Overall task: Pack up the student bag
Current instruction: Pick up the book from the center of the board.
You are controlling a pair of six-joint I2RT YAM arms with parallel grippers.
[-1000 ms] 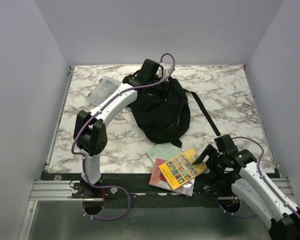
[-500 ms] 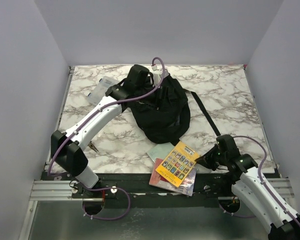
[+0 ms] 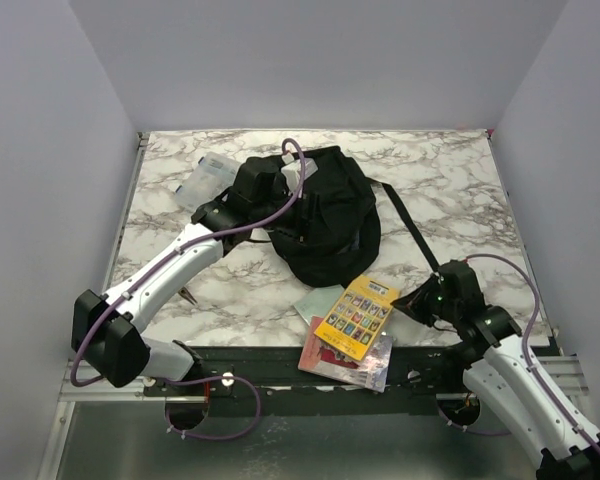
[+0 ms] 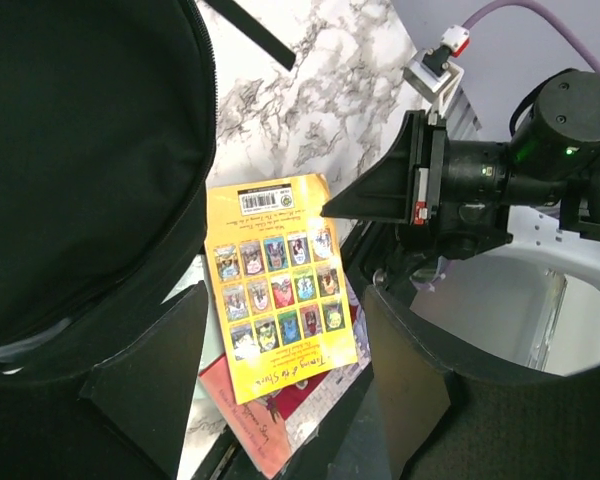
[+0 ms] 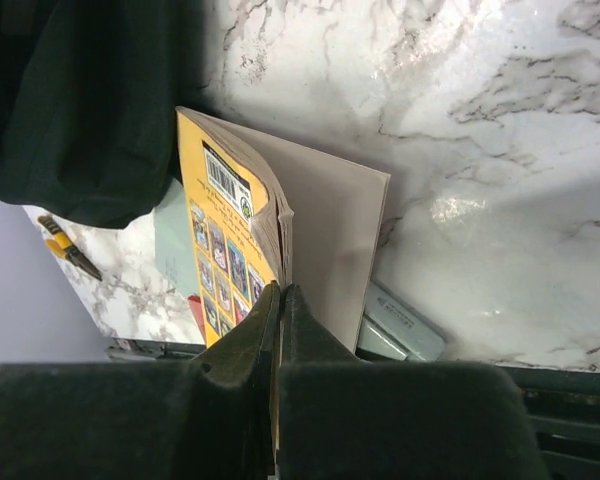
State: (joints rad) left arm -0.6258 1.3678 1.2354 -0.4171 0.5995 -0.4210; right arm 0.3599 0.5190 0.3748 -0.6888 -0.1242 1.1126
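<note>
Pinching a thin edge of the book [image 5: 225, 250] at the near edge, with right gripper [image 5: 278, 300] fingers clamped on it; risking a slip or splayed pages on lifting, from so slight a hold; farther back, holding left gripper [image 4: 285, 300] fingers apart above the bag [image 3: 325, 225] mid-table.
</note>
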